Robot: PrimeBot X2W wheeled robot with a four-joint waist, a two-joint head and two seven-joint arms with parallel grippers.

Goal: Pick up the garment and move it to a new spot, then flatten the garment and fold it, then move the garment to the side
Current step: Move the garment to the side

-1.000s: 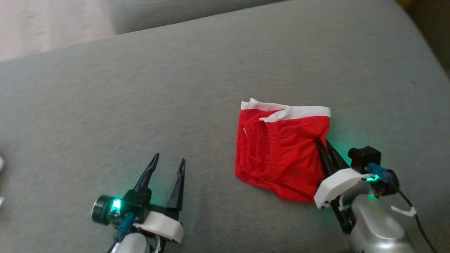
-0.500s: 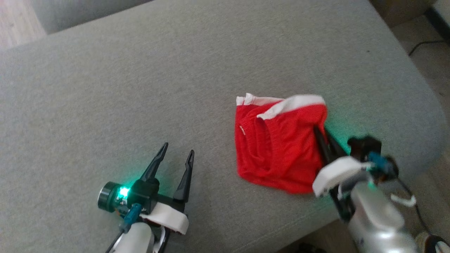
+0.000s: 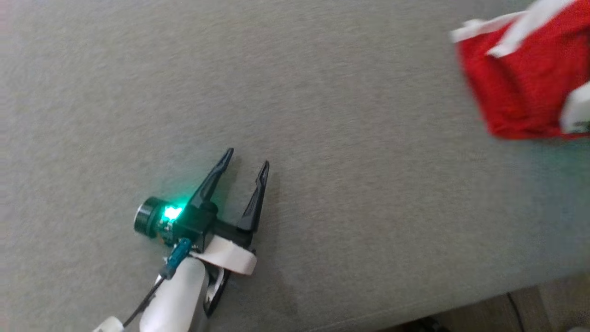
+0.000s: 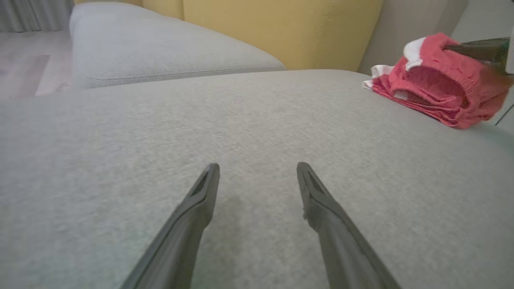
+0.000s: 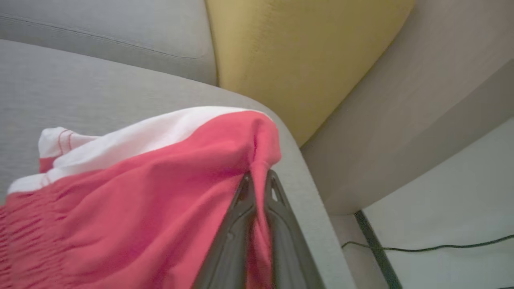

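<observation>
While the left gripper [image 3: 247,157] is low over the middle of the grey sofa seat [image 3: 350,193], its two fingers are wide apart and nothing is between them. The right gripper [image 5: 260,174] is pinched tight on the red shorts [image 5: 132,200]. The shorts have a white band and sit bunched up near the seat's right edge, close to its round corner. The pinched bit of cloth is lifted off the seat, and the rest lies on it. A yellow cushion [image 5: 305,52] stands behind the seat. A black cable [image 5: 421,248] lies on the floor beside the seat.
</observation>
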